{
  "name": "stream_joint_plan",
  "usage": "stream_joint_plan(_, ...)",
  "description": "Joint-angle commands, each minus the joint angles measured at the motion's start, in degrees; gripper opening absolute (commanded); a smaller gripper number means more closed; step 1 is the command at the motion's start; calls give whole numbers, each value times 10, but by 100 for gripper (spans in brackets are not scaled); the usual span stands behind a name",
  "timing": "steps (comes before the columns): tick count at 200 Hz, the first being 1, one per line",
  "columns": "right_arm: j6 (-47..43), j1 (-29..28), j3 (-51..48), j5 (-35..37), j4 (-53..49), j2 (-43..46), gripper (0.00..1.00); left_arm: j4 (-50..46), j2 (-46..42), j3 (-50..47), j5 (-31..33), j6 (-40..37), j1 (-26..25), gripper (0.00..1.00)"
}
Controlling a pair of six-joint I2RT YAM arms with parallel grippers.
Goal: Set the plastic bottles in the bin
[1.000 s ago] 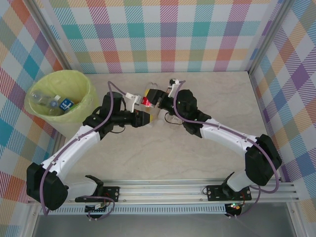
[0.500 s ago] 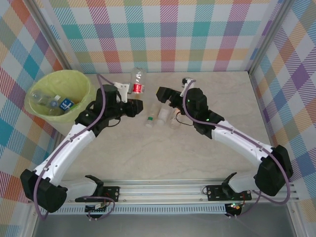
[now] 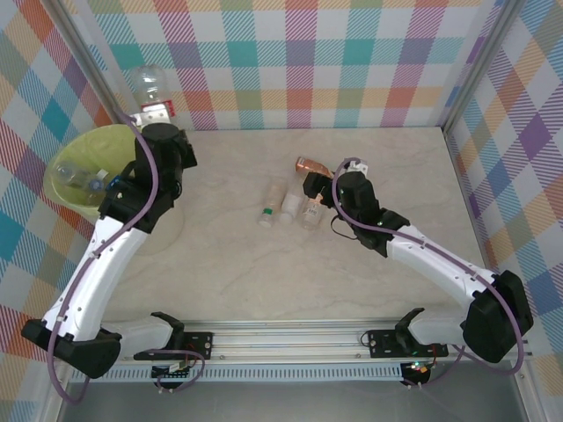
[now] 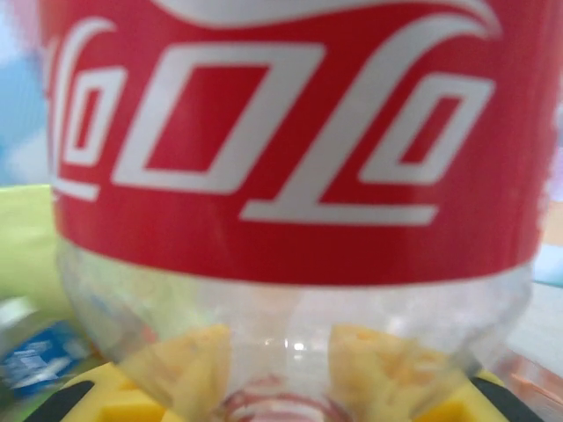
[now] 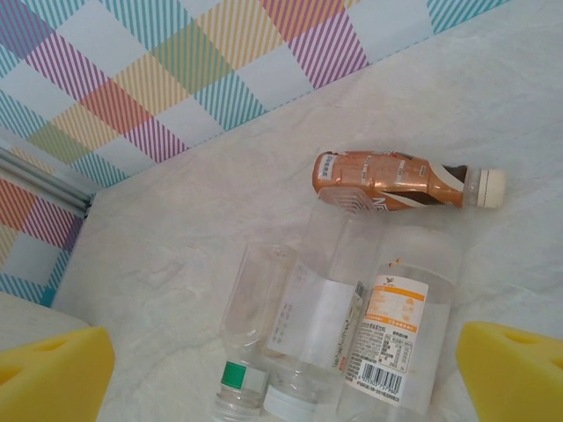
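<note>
One red bottle [image 3: 151,83] rode high in the left pincer [image 3: 157,110], up by the far rim of the bin [image 3: 79,145], and the jaws were pinched tight on it! Up close on the left wrist, its neck sat down between the yellow pads [image 4: 132,409]. Its base pointed straight away from the palm, long axis running along the pincer's reach, label upside down. Binned bottles [image 3: 75,180] lay down inside the bag. Over on the other side, the right pincer [image 5: 281,378] was spread wide, holding nothing. Just ahead of it, three lay side by side on the table [image 3: 220,264]: green-cap bottle [image 5: 251,334], white-cap bottle [image 5: 303,338], orange bottle [image 5: 400,338]. Their axes ran parallel, the two visible caps aimed back at the pincer and the near edge. Just beyond them the brown bottle [image 5: 387,180] lay crosswise, cap to the right in that wrist view, apart from the pincer.
</note>
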State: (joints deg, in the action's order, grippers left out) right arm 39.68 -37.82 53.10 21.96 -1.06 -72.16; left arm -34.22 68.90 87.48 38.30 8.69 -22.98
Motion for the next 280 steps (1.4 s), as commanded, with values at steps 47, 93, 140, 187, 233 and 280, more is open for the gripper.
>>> stream_joint_plan(47, -10, 3, 3, -1, 5, 5, 100, -203, 27, 42, 55, 146, 150, 0)
stream_joint_plan(93, -13, 3, 4, -9, 3, 7, 100, -212, 37, 23, 37, 170, 207, 14)
stream_joint_plan(140, -14, 3, -2, -7, 1, 14, 100, -219, 44, 18, 45, 184, 213, 70)
stream_joint_plan(187, -16, 4, -1, -5, -1, 14, 100, -206, 39, 17, 26, 175, 214, 86)
stream_joint_plan(233, -10, 3, 3, -10, 6, 2, 100, -197, 62, 39, -20, 161, 178, 83)
stream_joint_plan(280, -14, 4, 15, -15, 5, -11, 100, -216, 120, 105, 43, 145, 71, 81)
